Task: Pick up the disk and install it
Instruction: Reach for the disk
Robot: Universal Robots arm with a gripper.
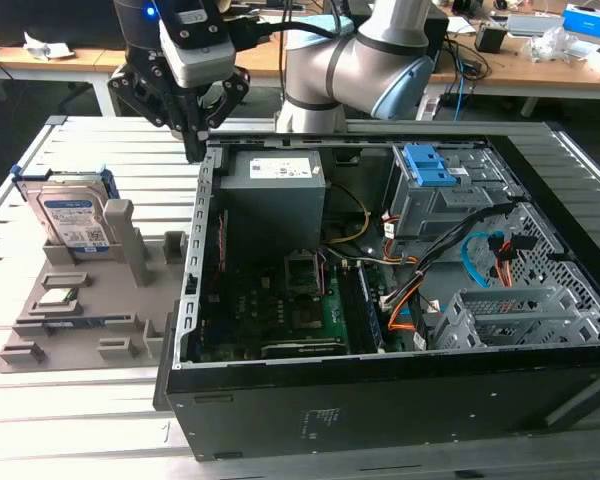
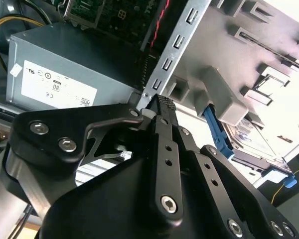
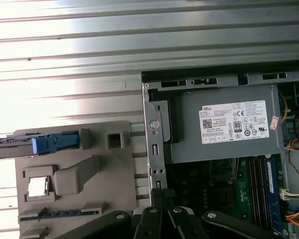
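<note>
Claw [image 1: 194, 152] closed, fingers pressed together, nothing between them; tip hangs just over the back corner of the computer case [image 1: 380, 410], apart from it as far as can be told. In both wrist views the fingertips [image 2: 162, 102] meet. One disk [image 1: 75, 220], upright in the grey holder [image 1: 90, 300] on the slatted table [image 1: 80, 420], exterior view's left, well apart from the claw; white-and-blue label faces out, print too small to read. One grey power-supply box [image 1: 272, 195] with a white sticker. One blue latch piece [image 1: 427, 165] on the drive cage.
</note>
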